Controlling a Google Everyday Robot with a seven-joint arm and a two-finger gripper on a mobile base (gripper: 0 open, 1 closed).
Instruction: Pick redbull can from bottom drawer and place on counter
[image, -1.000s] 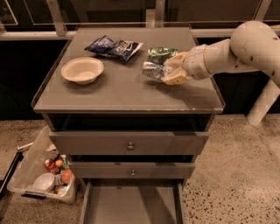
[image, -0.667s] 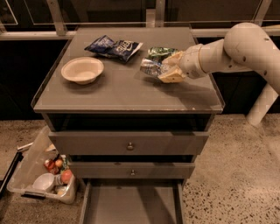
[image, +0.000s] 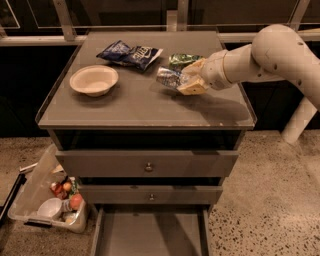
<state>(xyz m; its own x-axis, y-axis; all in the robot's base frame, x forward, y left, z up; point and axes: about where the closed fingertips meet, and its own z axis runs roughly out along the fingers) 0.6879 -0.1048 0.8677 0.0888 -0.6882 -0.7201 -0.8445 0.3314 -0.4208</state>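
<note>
**Can being released at the counter's right side, bottom drawer open**

We see the grey counter (image: 135, 107) with a thin raised edge, carrying a pale bowl (image: 94, 79) at left, a blue chip bag (image: 130, 52) at the back and a green snack bag (image: 182, 59) at back right. Below it are two knobbed drawers (image: 148, 164), both shut, and the bottom drawer (image: 150, 235) pulled out, its grey floor showing. The speckled floor (image: 270, 200) has a clear bin (image: 47, 205) of odds and ends at left. The white arm (image: 265, 55) comes in from the right. The gripper (image: 186, 78) is opening around the redbull can (image: 167, 77), which lies tilted, low over the counter's right half just in front of the green bag; we cannot tell if it touches. Against the earlier frame, gripper and can sit slightly further left; bags, bowl and drawers are unchanged
</note>
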